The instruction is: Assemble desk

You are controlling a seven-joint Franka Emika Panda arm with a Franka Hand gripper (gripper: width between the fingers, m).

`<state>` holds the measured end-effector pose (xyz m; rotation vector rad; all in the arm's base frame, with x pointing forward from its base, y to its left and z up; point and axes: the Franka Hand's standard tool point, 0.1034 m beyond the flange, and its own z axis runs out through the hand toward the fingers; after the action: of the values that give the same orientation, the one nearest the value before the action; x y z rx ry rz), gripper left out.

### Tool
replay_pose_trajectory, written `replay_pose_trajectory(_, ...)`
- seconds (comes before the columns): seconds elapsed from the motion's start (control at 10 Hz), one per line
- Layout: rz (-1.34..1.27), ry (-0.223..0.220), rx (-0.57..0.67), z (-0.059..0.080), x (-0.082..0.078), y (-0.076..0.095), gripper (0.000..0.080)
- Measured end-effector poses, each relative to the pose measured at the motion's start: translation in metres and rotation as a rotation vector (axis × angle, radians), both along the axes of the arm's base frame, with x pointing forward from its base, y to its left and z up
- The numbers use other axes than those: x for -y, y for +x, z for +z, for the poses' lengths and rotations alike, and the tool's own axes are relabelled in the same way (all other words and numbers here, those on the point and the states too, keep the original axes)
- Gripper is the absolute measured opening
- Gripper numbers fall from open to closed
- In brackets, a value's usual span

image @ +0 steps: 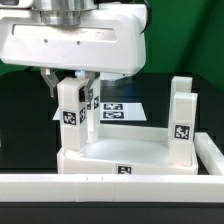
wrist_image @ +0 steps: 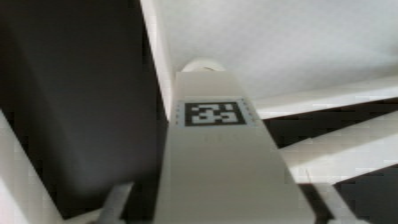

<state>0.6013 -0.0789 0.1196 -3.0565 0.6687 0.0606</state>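
The white desk top (image: pixel 115 152) lies flat with its sockets upward. A tagged square leg (image: pixel 181 122) stands upright in its corner at the exterior view's right. Another leg (image: pixel 68 118) stands at the corner on the exterior view's left, and my gripper (image: pixel 68 92) reaches down from above, shut on its upper part. A third leg (image: pixel 93 100) shows just behind it. In the wrist view the held leg (wrist_image: pixel 215 140) runs away from the camera with its tag facing me, a finger (wrist_image: pixel 121 203) pressed against each side of it, my gripper (wrist_image: pixel 217 208) shut around it.
The marker board (image: pixel 122 108) lies on the dark table behind the desk top. A long white border wall (image: pixel 60 186) runs along the front, and turns back at the exterior view's right (image: pixel 212 152), close to the desk top.
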Motion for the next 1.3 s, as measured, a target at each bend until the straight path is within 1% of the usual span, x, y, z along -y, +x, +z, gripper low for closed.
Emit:
replay_pose_trajectory(0.2, -0.117, -0.004, -0.002, 0.0, -0.0001, 0.0, 0.0289)
replay_pose_trajectory(0.6, -0.514, 0.007, -0.01, -0.0005, -0.0021, 0.0004, 0.029)
replay_pose_trajectory(0.8, -0.653, 0.002, -0.015, -0.0007, -0.0021, 0.0003, 0.029)
replay_pose_trajectory(1.1, -0.945, -0.008, -0.026, -0.0015, -0.0067, 0.0012, 0.029)
replay_pose_trajectory(1.3, -1.06, -0.01, -0.036, -0.0013, -0.0074, 0.001, 0.029)
